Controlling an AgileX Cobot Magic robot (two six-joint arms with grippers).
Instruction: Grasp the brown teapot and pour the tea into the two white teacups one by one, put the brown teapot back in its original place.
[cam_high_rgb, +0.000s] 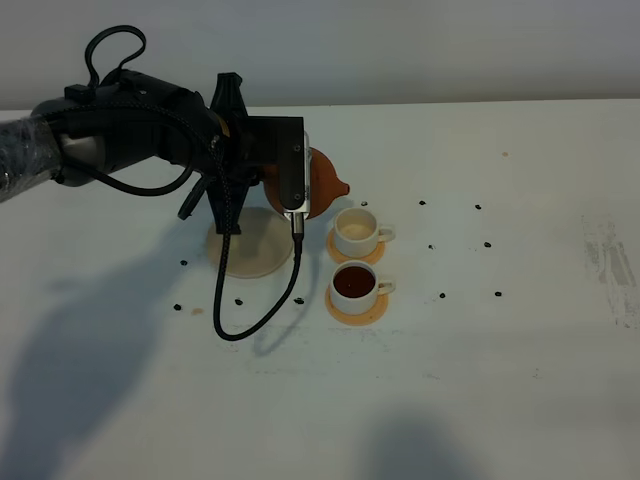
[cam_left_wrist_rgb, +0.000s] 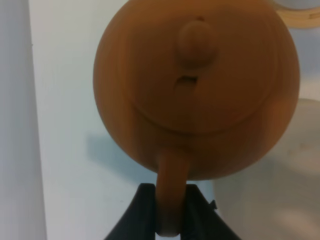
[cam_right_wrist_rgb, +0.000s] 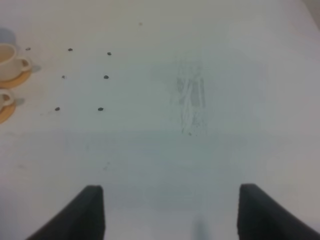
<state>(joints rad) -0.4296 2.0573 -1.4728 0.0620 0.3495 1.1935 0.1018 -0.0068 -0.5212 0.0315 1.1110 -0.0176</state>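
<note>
Your left gripper (cam_left_wrist_rgb: 170, 212) is clenched on the loop handle of the brown teapot (cam_left_wrist_rgb: 195, 90), with 1 black finger on each side of it. The pot hangs off the table (cam_high_rgb: 520, 350), and the cream saucer (cam_high_rgb: 250, 252) lies below the gripper. The spout points away from the fingers toward the 2 white cups just ahead.

The pale teacup (cam_high_rgb: 354, 232), in line with the spout, looks light inside and seems unfilled. The filled teacup (cam_high_rgb: 355, 284), off to the spout's side on its orange coaster (cam_high_rgb: 356, 312), shows dark tea. So I judge you are between pours: 1 cup done, 1 to go.

Next, bring the spout over the pale teacup's rim and tip slowly so the stream lands inside and the lid stays seated.

Your right gripper (cam_right_wrist_rgb: 170, 210) is released, with its fingers wide apart over the table and the cups well off to one side.
</note>
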